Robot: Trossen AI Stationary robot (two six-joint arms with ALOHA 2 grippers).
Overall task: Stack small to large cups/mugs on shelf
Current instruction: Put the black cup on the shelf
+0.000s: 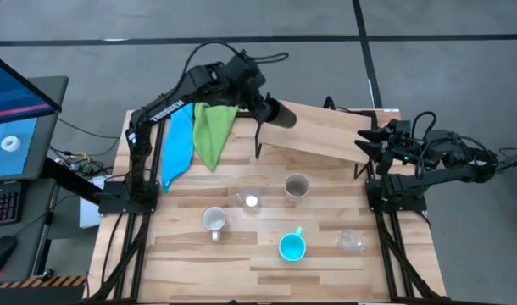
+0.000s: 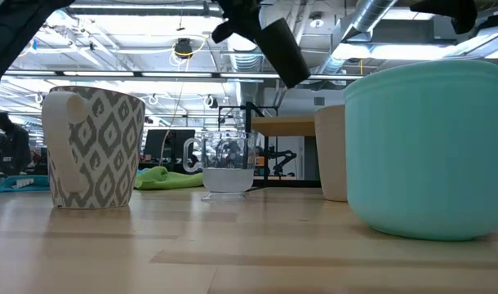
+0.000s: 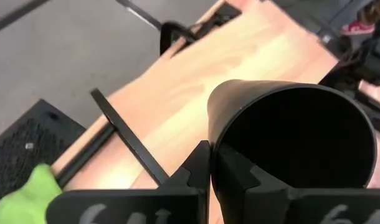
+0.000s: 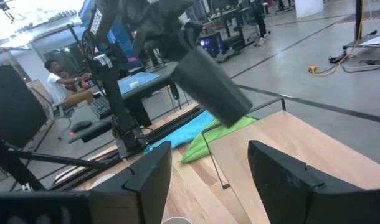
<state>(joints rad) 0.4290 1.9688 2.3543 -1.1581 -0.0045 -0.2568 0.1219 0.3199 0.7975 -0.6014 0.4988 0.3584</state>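
The cyan mug (image 1: 291, 246) stands nearest the table's front edge, open end up, with a small clear cup (image 1: 349, 241) just to its right. Behind them on the table (image 1: 199, 263) sit the white patterned mug (image 1: 214, 220), a second clear cup (image 1: 251, 201) and the beige tumbler (image 1: 297, 186), all upright and apart from one another. Farther back the shelf (image 1: 326, 131) stands on thin black legs, its board bare. Over the shelf's left end the left hand (image 1: 263, 106) is clamped on the rim of the tall black cup (image 1: 280, 113), one finger inside the mouth and one outside, holding it tilted in the air above the board. The right hand (image 1: 365, 141) hangs over the shelf's right end with its fingers partly open and nothing between them. A blue cloth (image 1: 177, 146) and a green cloth (image 1: 213, 131) lie at the back left of the table
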